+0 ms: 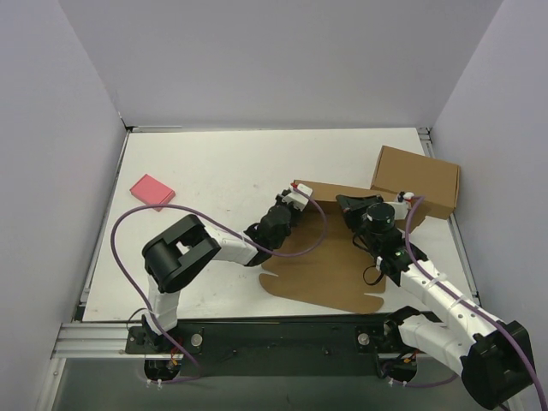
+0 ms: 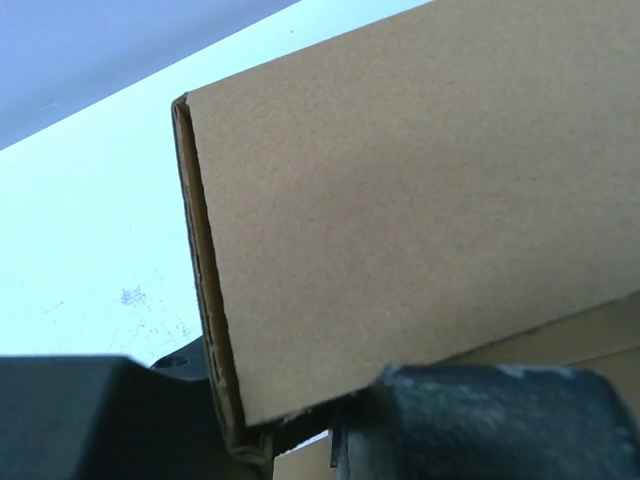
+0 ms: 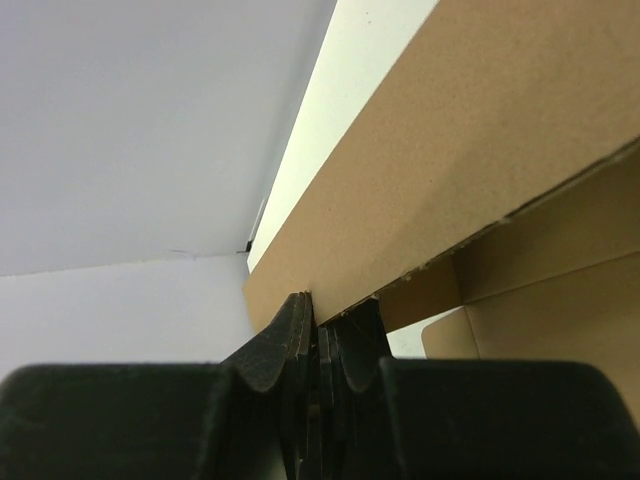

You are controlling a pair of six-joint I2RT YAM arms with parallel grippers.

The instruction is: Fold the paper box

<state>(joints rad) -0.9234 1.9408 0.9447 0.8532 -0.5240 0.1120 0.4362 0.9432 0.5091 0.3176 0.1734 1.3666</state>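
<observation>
The paper box (image 1: 325, 270) is brown die-cut cardboard, lying mostly flat at the middle right of the table, with its far panel folded up into a low wall. My left gripper (image 1: 291, 199) is at the left end of that wall. In the left wrist view the gripper (image 2: 275, 435) holds the doubled-over panel (image 2: 420, 200) between its fingers. My right gripper (image 1: 348, 205) is at the wall's right part. In the right wrist view the gripper (image 3: 325, 325) is pinched shut on the panel's lower edge (image 3: 450, 150).
A second, fully formed brown cardboard box (image 1: 417, 178) stands just behind my right gripper, against the right wall. A small pink flat block (image 1: 151, 191) lies at the far left. Purple cables loop over the left arm and the sheet. Grey walls enclose the table.
</observation>
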